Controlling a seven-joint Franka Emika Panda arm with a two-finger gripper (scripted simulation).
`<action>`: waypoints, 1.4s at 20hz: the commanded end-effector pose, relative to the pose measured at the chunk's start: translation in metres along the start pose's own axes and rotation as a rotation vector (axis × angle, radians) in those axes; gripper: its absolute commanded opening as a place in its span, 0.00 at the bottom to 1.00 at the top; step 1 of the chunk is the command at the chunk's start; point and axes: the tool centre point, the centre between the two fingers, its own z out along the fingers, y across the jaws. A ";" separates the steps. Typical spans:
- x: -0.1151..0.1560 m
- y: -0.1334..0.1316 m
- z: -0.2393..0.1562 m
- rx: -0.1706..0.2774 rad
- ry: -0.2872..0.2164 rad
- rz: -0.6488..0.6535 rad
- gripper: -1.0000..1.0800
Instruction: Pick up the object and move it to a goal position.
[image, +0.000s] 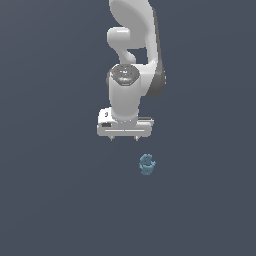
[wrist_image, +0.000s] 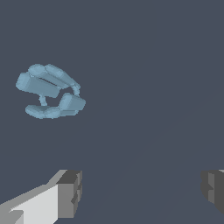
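So, looking at the exterior view first: the white arm is hanging down over a flat dark surface (image: 50, 200), and the gripper (image: 124, 138) is sitting with its two short fingertips spread wide apart, holding nothing. The object (image: 147, 164), a small lumpy teal-blue blob, is lying on the surface a bit toward the exterior view's right of the gripper and nearer the camera, clearly apart from it. No goal marker is showing anywhere that I can see.

Moving on to the wrist view: the object (wrist_image: 50, 92) is sitting off to one side rather than between the fingers (wrist_image: 69, 193), so the gripper isn't lined up yet. The jaws are standing well open here too.

My take on the step in hand: it's the approach, so I'd be sliding the gripper sideways until the blob is centred between the fingertips before dropping down, then closing gently since the shape is irregular and could squirt out.

Count: one arm, one gripper with two fingers, one object.
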 end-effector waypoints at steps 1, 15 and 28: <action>0.000 0.000 0.000 0.000 0.000 0.000 0.96; -0.001 0.007 0.008 -0.033 -0.013 -0.008 0.96; 0.040 -0.047 0.021 -0.008 0.003 -0.185 0.96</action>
